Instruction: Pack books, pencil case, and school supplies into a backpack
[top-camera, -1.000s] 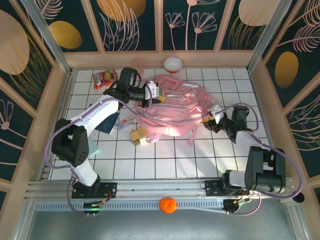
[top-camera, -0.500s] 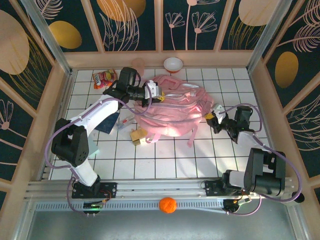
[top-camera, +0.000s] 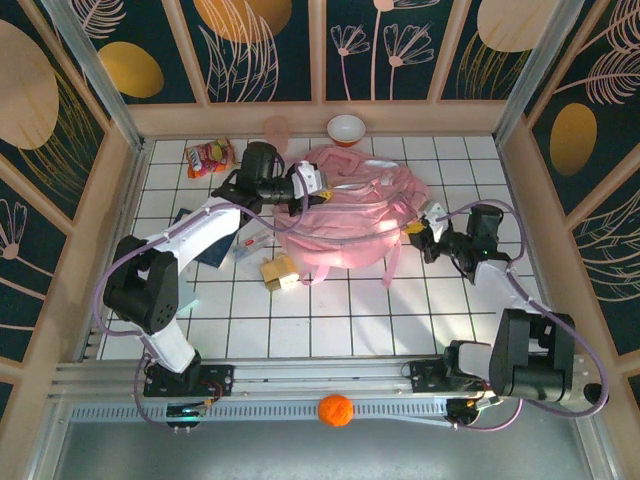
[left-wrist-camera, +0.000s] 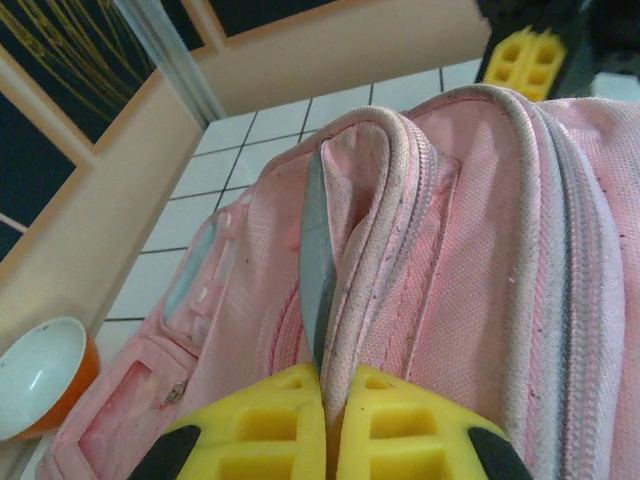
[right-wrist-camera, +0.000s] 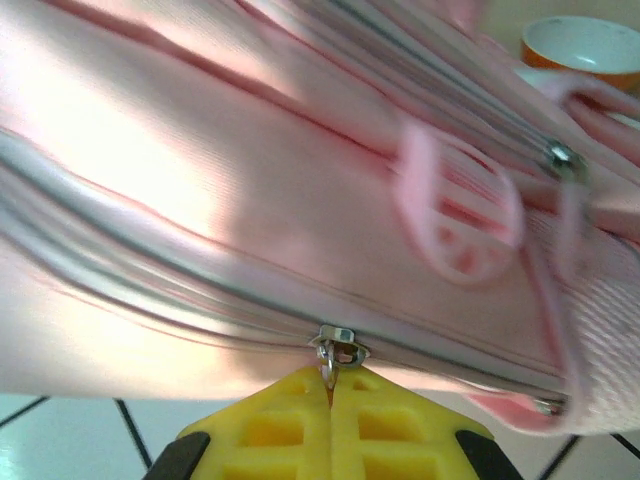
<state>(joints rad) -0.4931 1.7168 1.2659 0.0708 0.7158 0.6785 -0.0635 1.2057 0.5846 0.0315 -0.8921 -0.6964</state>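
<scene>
Right hand (right-wrist-camera: 330, 398): just closes from part-open onto zip pull (right-wrist-camera: 338, 352) of backpack (top-camera: 350, 235), centre of surface (top-camera: 330, 310). Left hand (left-wrist-camera: 325, 400): pinches backpack seam, shut. Ready for unzipping, likely; packing not yet begun.

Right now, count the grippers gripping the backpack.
2. The left gripper pinches a fold left of the middle of the backpack; the right gripper is shut on a zipper pull at its right side.
</scene>
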